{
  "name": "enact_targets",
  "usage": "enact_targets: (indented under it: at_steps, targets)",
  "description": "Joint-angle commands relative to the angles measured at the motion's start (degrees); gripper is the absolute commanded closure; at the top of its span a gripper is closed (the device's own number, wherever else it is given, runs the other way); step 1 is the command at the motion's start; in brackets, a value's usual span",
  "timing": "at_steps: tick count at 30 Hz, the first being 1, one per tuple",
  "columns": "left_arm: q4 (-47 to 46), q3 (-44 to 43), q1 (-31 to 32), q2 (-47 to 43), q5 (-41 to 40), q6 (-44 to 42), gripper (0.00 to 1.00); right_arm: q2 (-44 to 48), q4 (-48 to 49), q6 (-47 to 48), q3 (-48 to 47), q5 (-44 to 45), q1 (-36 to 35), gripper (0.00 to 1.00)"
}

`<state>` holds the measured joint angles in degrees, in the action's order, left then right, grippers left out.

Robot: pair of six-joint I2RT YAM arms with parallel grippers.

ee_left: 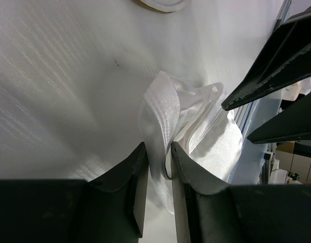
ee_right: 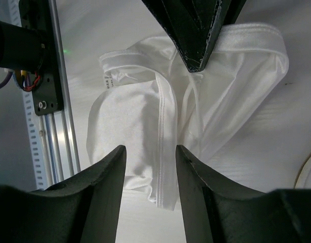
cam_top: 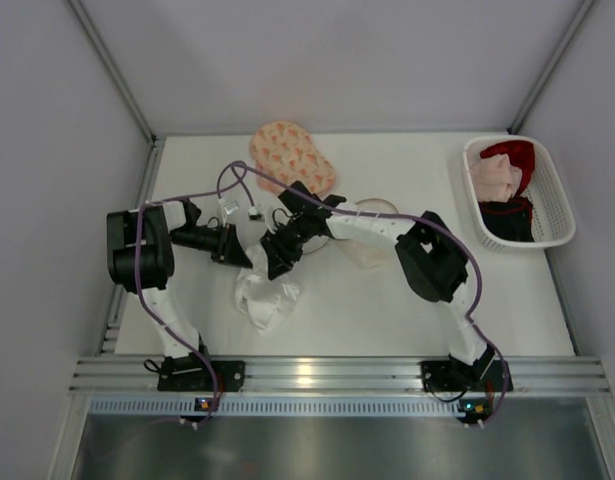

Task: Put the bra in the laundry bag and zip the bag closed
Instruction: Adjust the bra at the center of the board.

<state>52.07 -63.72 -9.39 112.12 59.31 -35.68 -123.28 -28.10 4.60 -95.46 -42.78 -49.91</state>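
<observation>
two-handedly gathering the white bra (cam_top: 267,300) on the table (cam_top: 507,300), straddling a fold with the left gripper (ee_left: 159,152) part open, hovering the right gripper (ee_right: 150,152) with jaws apart over a seam, probably needing to close there before lifting toward the patterned laundry bag (cam_top: 292,155).

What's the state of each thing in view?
White satin bra: crumpled on the table, outside the bag.
Peach patterned laundry bag: lying flat, zip too small to tell.
White plastic basket: upright, holding red, pink and black clothes.
Left gripper: part open around a bra fold.
Right gripper: open, straddling a bra seam.
</observation>
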Motion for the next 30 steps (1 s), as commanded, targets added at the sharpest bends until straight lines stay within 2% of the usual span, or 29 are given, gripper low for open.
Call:
enact_targets:
  at_steps: [1,13,30]
  targets:
    - [0.7,0.0,-0.1,-1.5,2.0,-0.9,0.71,0.2,-0.7,2.3,-4.8,1.6,-1.7,0.55]
    - [0.8,0.0,-0.1,-0.7,1.5,-1.2,0.75,-3.5,1.2,3.7,-9.5,3.8,-3.8,0.57]
    - [0.8,0.0,-0.1,0.1,1.0,-1.3,0.74,-7.7,2.9,6.8,-14.6,8.3,-7.0,0.55]
